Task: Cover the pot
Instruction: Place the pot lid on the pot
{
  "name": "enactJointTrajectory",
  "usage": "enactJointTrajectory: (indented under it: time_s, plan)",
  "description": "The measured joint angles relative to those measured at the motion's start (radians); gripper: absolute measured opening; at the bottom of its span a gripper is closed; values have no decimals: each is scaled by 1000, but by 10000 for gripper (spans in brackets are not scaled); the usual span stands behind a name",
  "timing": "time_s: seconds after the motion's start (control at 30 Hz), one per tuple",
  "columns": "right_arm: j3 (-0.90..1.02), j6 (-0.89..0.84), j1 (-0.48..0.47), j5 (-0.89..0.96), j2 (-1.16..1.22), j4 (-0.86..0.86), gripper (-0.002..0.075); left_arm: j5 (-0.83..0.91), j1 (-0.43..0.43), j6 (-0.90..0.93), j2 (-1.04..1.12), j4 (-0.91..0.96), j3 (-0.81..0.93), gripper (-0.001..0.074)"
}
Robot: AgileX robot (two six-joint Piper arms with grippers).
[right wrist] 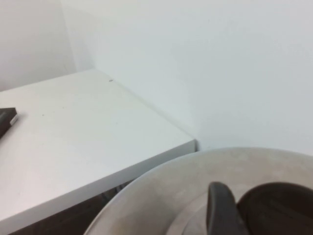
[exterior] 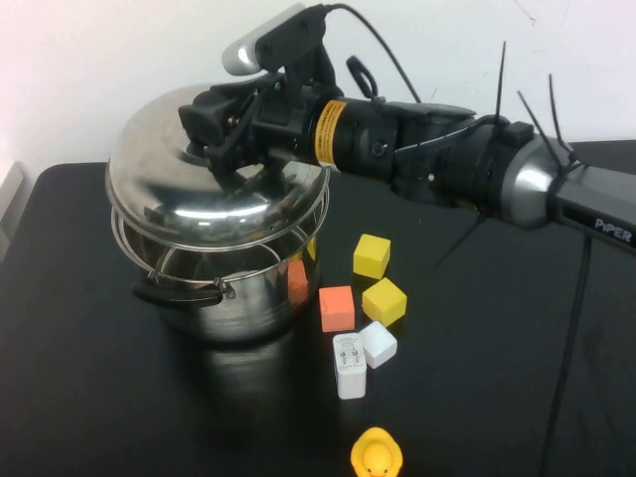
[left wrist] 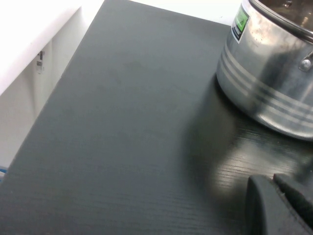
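Now the right gripper, jaws pinching the domed steel lid's knob, holds it tilted just above the shiny steel stockpot; the left gripper idles at the table's near left, jaws' state unclear.

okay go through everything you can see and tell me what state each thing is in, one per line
Pot: upright on the table, not fully covered.
Lid: tilted over the pot's rim, gap showing at the front, held at its top.
Right pincer: shut on the lid, above the pot.
Left pincer: high over the table beside the pot, holding nothing.
Blocks: loose on the table right of the pot.
Charger: prongs up.
Duck: upright, at the near edge.
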Motion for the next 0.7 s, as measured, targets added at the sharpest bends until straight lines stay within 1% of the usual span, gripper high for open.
enactJointTrajectory:
  time_s: [0.3, 0.7]
  plan:
    - [-12, 51, 2, -4, 21, -89, 346, 0, 0, 0, 0, 0, 0, -3]
    - [-15, 61, 2, -6, 64, -99, 346, 0, 0, 0, 0, 0, 0, -2]
